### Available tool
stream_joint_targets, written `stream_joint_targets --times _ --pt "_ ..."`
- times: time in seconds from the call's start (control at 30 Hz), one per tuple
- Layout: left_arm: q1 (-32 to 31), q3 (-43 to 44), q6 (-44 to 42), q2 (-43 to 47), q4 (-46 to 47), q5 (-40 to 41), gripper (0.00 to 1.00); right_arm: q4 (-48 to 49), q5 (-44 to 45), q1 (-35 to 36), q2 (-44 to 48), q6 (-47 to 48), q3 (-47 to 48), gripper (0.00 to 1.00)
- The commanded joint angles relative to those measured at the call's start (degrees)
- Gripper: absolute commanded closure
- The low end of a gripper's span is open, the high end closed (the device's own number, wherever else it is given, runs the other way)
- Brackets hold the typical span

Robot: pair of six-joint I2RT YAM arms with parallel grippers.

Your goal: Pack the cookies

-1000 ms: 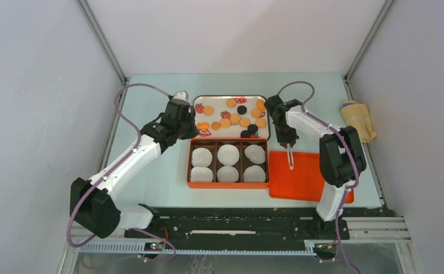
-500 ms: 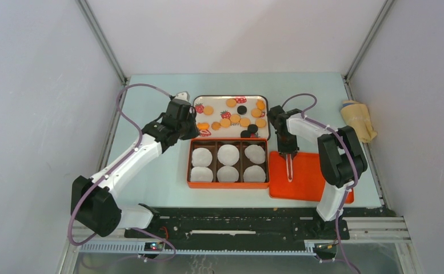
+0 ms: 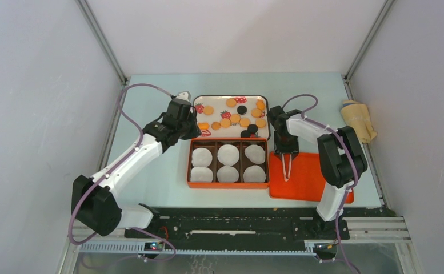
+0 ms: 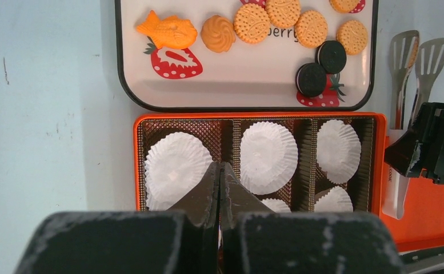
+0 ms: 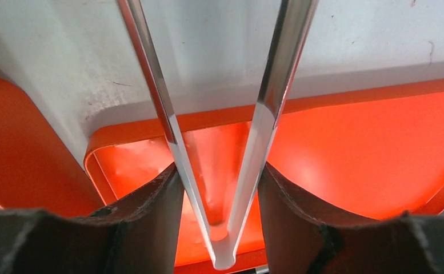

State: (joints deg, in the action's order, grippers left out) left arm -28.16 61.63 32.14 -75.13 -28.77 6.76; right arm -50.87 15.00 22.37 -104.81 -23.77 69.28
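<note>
Pale blue-green table (image 3: 151, 171) between white walls is carrying the whole job. In the upper centre of the top view, a strawberry-print tray (image 3: 219, 97) is holding the cookies (image 3: 235, 119), golden-orange rounds with a few black ones, all lying loose. Just below it an orange box (image 3: 228, 184) is showing six white paper cups (image 3: 228, 154), and none seems to be holding a cookie. Packing looks not yet begun.

At centre right, the right gripper (image 5: 216, 171) is hovering over an orange lid (image 3: 316, 185). It is gripping a pair of metal tongs (image 5: 151, 85). Its jaws are standing partly apart, each finger pressing on one tong arm, so the tongs are spreading into a V. The left gripper (image 4: 219, 177) is hanging over the box's left end with its jaws pressed together and nothing between them.

The step in hand appears to be readying the tongs for a first pick. The next move is probably calling for carrying the tips up to the tray, straddling one cookie, squeezing gently enough not to crack it, then lowering it into a cup.
</note>
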Motion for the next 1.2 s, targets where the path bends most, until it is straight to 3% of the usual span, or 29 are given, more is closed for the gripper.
stream_joint_targets --times 0.0,0.2,0.67,0.87,1.0,1.17 --pt "-0.4 -0.43 0.65 -0.15 1.53 -1.18 0.99 0.81 2.5 0.68 -0.13 -2.86 -0.19 0.46" --pt "-0.4 -0.04 0.69 0.07 1.57 -1.38 0.99 -0.68 5.47 0.5 8.07 -3.47 0.83 0.61" --pt "-1.81 7.48 0.99 -5.22 0.93 -2.74 0.99 -9.67 11.5 5.29 15.16 0.19 15.21 0.61" --pt "-2.16 7.5 1.01 -5.09 0.57 -1.64 0.99 -12.59 21.8 10.66 15.21 2.64 18.08 0.62" --pt "-2.16 7.63 1.0 -4.97 0.57 -0.46 0.99 -8.46 23.39 13.04 16.22 3.74 15.02 0.64" --pt "-2.16 9.5 0.56 -6.47 0.07 1.45 1.0 3.47 23.25 15.59 17.13 10.54 9.89 0.67"
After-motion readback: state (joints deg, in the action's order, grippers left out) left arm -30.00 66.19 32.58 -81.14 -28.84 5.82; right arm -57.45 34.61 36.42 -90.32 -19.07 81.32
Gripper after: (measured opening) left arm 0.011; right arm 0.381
